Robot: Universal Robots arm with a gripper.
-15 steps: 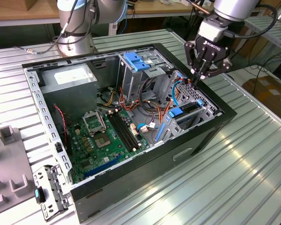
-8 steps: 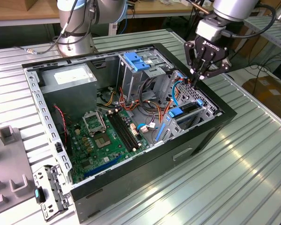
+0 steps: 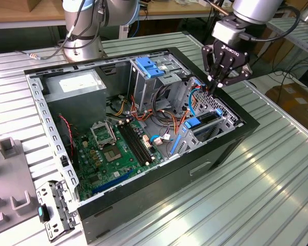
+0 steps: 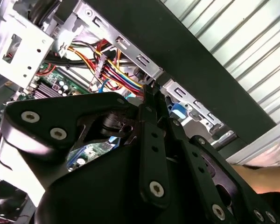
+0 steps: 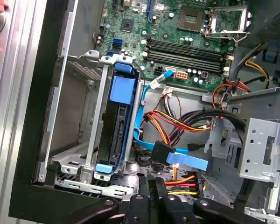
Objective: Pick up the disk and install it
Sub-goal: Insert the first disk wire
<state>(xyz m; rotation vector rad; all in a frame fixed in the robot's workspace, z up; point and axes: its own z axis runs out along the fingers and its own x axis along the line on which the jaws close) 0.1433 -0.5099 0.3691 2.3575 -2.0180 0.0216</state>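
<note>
My arm reaches in from the upper part of the exterior view and points my tool (image 3: 218, 82) straight down over the far corner of the open computer case (image 3: 231, 141), on the exterior view's right. The fingers (image 5: 155, 196) are nearly closed, tips most likely pinching something thin between them, just above the tangle of coloured wires (image 5: 177, 123) and the flat blue cable (image 5: 189, 159) beside the drive cage.

The disk (image 5: 115, 130) already sits in the metal drive cage (image 5: 72, 163): its dark body stands on edge in the slot, blue carrier rails framing it, the blue tab at one end near the motherboard (image 5: 177, 28) and the other end near the case's black wall. In the exterior view the disk (image 3: 201, 122) shows just below my tool, apart from it.

Room is tight here: the black case wall runs close on one side, the grey cage sheet metal on the other, and the cables crowd the gap under my tips. The ribbed metal desk (image 3: 277, 179) lies open around the case.
</note>
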